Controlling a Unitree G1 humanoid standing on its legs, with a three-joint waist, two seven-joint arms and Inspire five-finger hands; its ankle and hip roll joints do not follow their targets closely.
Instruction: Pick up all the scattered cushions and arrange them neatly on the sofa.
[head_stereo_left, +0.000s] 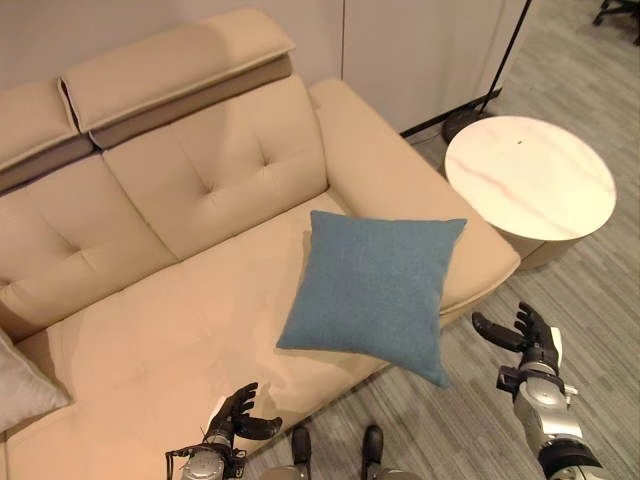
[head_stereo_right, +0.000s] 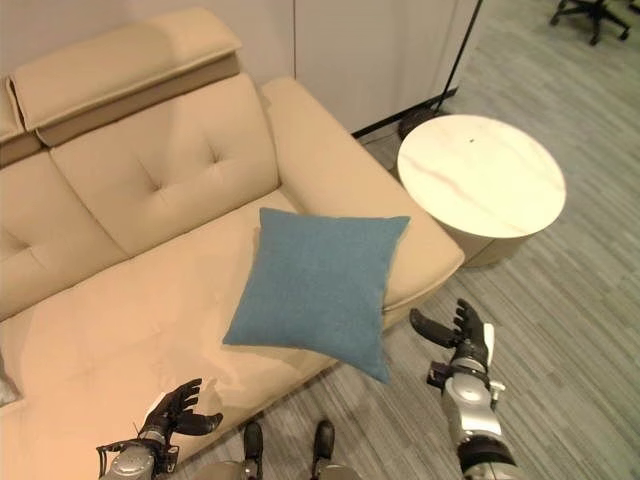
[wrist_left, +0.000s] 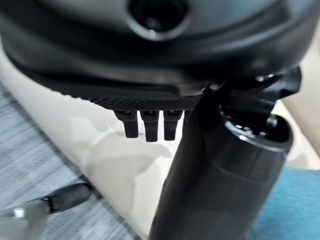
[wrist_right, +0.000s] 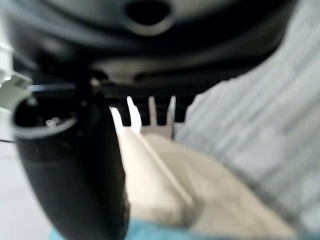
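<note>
Setting, left eye view: grey striped floor (head_stereo_left: 560, 290) with a beige sofa (head_stereo_left: 200, 190) along a pale wall; a round white side table (head_stereo_left: 530, 178) stands just beside the sofa's armrest.
Blue cushion, left eye view: the blue cushion (head_stereo_left: 375, 290) sits on the seat's front edge near the armrest, tilted, one lower corner hanging past the edge over the floor.
Grey cushion, left eye view: a light grey cushion (head_stereo_left: 22, 385) lies at the seat's far left.
Right eye view: left robot hand (head_stereo_right: 178, 408) low before the seat front, touching nothing; right robot hand (head_stereo_right: 462, 336) over the floor near the armrest's end, apart from the cushion.
Left wrist view: fingers straight and spread, empty, with sofa front and a patch of blue past them.
Right wrist view: fingers straight, apart, holding nothing; sofa edge beyond.
</note>
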